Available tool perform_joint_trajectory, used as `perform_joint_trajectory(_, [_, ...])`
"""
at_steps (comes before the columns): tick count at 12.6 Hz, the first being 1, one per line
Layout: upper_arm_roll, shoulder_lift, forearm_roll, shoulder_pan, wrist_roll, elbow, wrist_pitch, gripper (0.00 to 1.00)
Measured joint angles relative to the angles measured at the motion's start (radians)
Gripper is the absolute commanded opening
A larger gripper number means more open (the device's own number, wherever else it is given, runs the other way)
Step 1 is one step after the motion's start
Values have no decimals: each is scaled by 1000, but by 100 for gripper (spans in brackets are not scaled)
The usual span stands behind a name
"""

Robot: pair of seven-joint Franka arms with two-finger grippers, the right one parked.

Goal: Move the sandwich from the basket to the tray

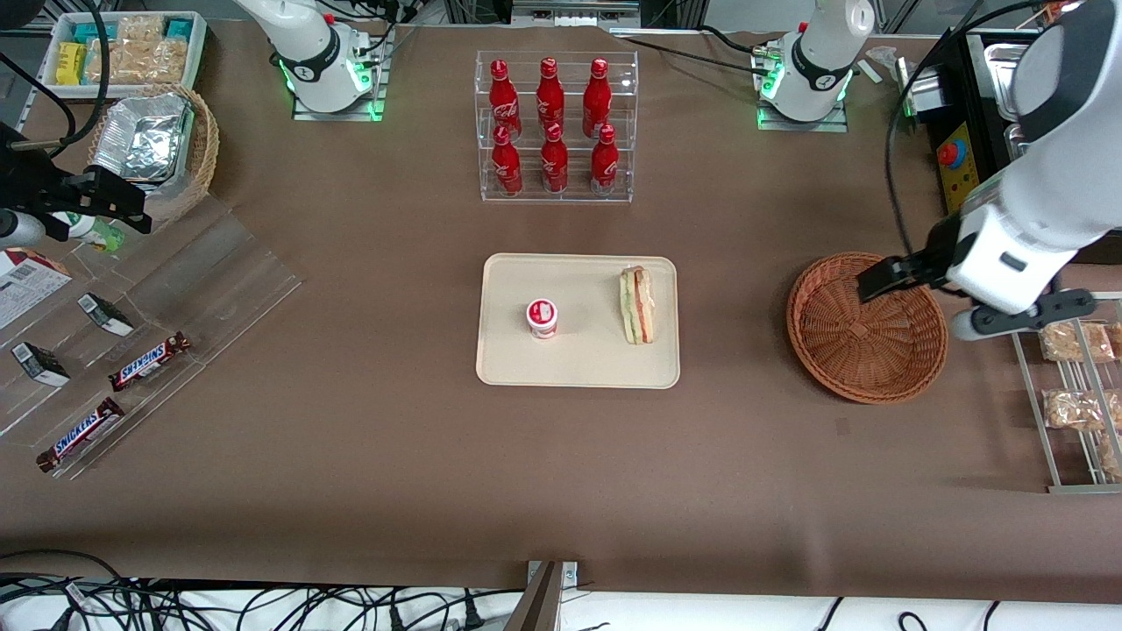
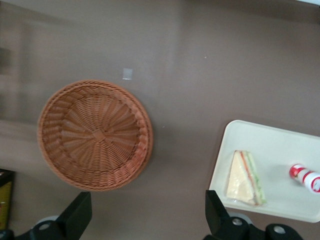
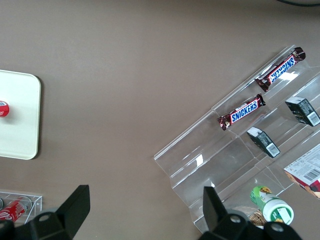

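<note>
The sandwich (image 1: pixel 637 305) lies on the cream tray (image 1: pixel 578 372), at the tray's edge toward the working arm, beside a small red-and-white cup (image 1: pixel 542 317). In the left wrist view the sandwich (image 2: pixel 244 179) also rests on the tray (image 2: pixel 280 145). The reddish-brown wicker basket (image 1: pixel 868 329) holds nothing; it shows in the left wrist view (image 2: pixel 95 134) too. My left gripper (image 1: pixel 890 279) hangs high above the basket's rim, open and empty, fingers (image 2: pixel 77 215) wide apart.
A clear rack of red bottles (image 1: pixel 554 127) stands farther from the front camera than the tray. A wire rack with bagged snacks (image 1: pixel 1074 377) lies at the working arm's end. A clear stand with Snickers bars (image 1: pixel 149 361) and a tan basket (image 1: pixel 162 140) lie toward the parked arm's end.
</note>
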Motion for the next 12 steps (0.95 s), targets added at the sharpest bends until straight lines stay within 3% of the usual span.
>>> perform_joint_trajectory(7, [97, -65, -32, 15, 351, -11, -74, 100])
perform_joint_trajectory(12, [97, -82, -10, 9, 382, -19, -77, 100])
